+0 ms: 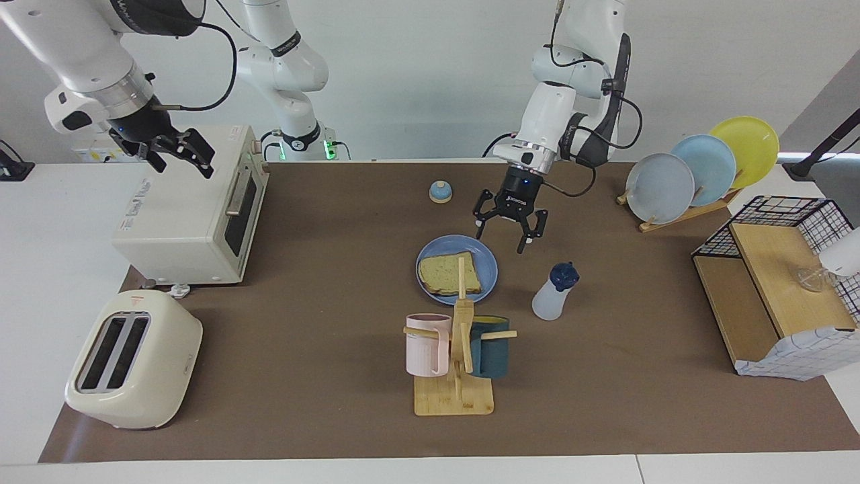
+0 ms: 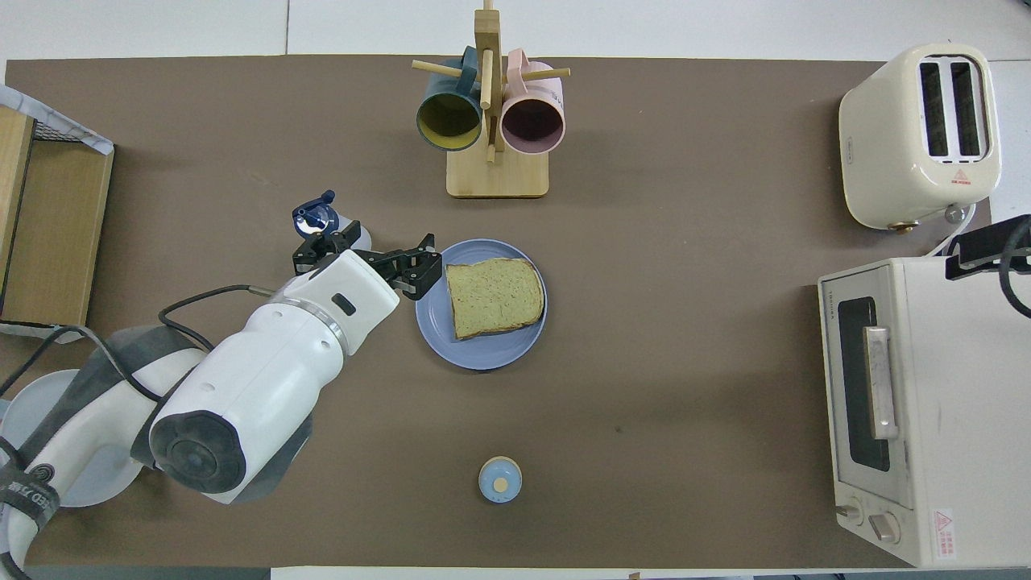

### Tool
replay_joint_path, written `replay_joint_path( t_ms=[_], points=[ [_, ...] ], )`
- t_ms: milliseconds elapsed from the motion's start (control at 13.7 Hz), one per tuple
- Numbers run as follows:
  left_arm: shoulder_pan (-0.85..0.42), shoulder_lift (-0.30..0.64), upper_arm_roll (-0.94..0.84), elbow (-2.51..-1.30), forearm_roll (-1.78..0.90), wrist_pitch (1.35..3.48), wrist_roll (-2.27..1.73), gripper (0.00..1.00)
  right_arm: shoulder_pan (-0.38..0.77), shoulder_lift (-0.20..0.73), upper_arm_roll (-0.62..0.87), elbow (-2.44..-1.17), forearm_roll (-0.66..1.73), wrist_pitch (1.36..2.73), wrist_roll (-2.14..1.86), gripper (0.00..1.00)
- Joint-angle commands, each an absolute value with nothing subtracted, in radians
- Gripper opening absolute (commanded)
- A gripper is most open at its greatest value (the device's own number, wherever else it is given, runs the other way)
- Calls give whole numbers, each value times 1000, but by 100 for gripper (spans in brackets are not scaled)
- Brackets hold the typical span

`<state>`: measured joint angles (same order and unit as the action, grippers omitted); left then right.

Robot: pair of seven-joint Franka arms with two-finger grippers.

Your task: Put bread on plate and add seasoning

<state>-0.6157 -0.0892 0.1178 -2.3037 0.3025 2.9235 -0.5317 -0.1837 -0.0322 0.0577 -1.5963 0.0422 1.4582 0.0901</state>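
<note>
Left gripper [image 1: 504, 230]: you see it raised, fingers spread wide and holding nothing, over the bare mat between the plate and the seasoning bottle, on their robot side.
Seasoning bottle [image 1: 553, 292]: upright on the mat beside the plate, toward the left arm's end; dark blue cap on.
Plate [image 1: 488, 265]: flat at mid-table.
Bread [image 1: 449, 274]: lying on the plate.
Bell [image 1: 440, 191]: nearer to the robots than the plate.
Mug rack [image 1: 457, 363]: farther from the robots than the plate.
Right gripper [image 1: 180, 158]: waits over the toaster oven [image 1: 195, 208], fingers apart and holding nothing.
</note>
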Motion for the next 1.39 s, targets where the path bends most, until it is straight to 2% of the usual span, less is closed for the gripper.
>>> replay_joint_path(
  t_ms=[0, 584, 949, 1314],
  points=[
    [-623, -100, 123, -2214, 304, 2751, -537, 100, -184, -44, 58, -1603, 32, 1450, 77, 100],
    [-604, -87, 140, -1990, 170, 2360, -470, 100, -184, -44, 58, -1603, 32, 1450, 77, 100],
    [-503, -84, 140, -1907, 95, 2205, -241, 100, -184, -44, 58, -1603, 32, 1450, 77, 100],
    [-352, -87, 140, -1901, 34, 2103, 29, 100, -184, -44, 58, -1603, 32, 1450, 75, 100]
  ],
)
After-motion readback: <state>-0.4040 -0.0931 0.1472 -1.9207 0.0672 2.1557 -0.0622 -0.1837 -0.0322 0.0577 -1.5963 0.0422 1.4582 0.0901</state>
